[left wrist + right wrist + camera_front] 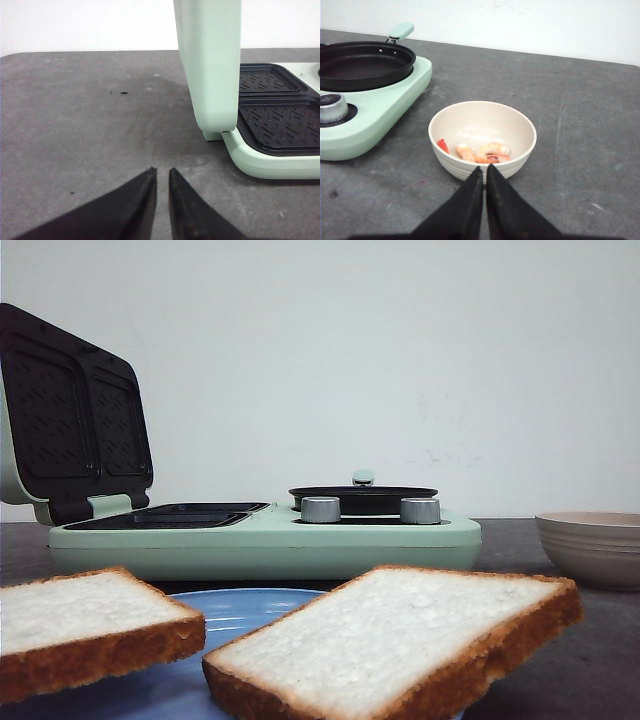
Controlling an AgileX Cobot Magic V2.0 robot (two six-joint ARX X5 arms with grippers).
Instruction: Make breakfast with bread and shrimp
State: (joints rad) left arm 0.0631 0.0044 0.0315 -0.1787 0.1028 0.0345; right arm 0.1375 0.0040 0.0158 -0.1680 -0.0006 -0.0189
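Observation:
Two slices of white bread with brown crust lie on a blue plate (235, 610) close to the front camera, one at the left (80, 625) and one at the right (400, 645). Orange-pink shrimp (487, 152) lie in a cream bowl (455, 167) just beyond my right gripper (484, 167), whose fingers are shut with nothing between them. My left gripper (162, 171) hangs over bare table beside the mint sandwich maker (270, 167), fingertips almost together, holding nothing. Neither gripper shows in the front view.
The sandwich maker (260, 540) stands mid-table with its lid (70, 420) raised at the left, showing two dark grill plates (280, 117). A black pan (365, 62) sits on its right half behind two knobs (320, 509). The bowl (592, 545) stands at the far right.

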